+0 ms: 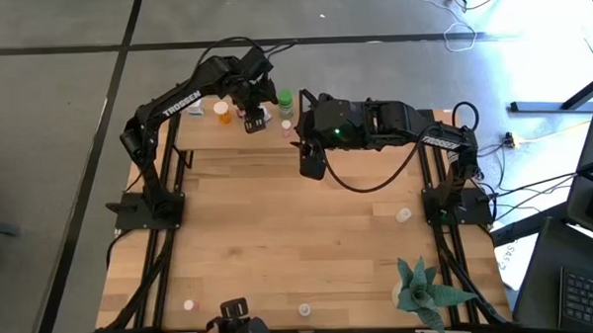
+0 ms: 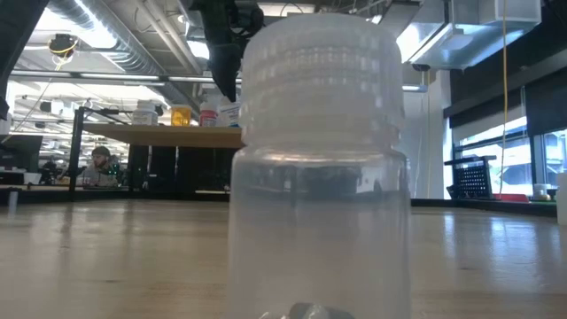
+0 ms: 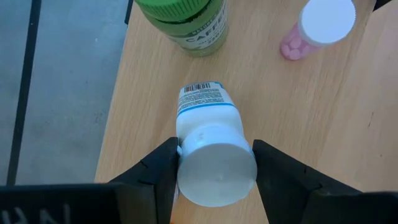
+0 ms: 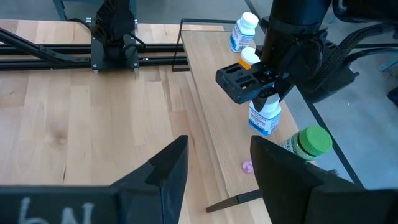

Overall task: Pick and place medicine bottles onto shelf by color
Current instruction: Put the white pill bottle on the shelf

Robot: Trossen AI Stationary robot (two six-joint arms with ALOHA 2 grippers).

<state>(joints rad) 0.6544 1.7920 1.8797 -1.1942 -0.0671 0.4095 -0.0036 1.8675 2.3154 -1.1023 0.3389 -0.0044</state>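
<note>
White bottle (image 3: pixel 208 149) upright on shelf (image 3: pixel 298 118), clamped between left fingers (image 3: pixel 155 171).

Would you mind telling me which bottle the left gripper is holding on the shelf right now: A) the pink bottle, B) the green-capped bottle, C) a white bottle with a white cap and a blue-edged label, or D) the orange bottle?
C: in the left wrist view the left gripper has its fingers on either side of the white bottle, while the green-capped bottle and pink bottle stand apart on the shelf.

plant: a green spiky plant (image 1: pixel 422 286) stood at the table's near right corner
floor: cables (image 1: pixel 467 22) lay there
</note>
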